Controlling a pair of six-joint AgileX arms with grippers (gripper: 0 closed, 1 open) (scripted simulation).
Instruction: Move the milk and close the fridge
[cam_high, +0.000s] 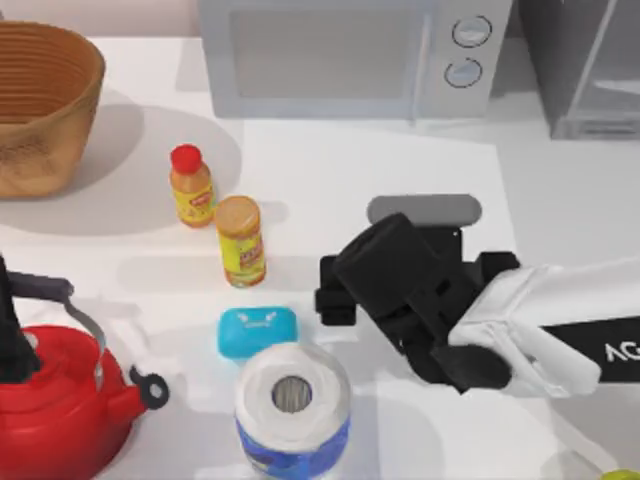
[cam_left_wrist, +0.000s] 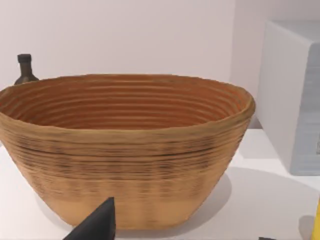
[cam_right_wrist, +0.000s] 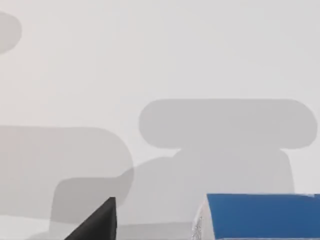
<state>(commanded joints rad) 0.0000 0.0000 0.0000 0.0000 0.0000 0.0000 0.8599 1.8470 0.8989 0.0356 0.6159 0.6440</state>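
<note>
Bare patch of table (cam_high: 560, 200) before fridge (cam_high: 585, 70)

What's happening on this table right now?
The right arm's gripper hangs over the middle of the white table, just right of the two small bottles. Its wrist view looks down on the blue top of the milk carton close beside one dark finger. The fridge stands at the table's far right corner, beside the microwave. The left gripper is parked facing the woven basket.
</note>
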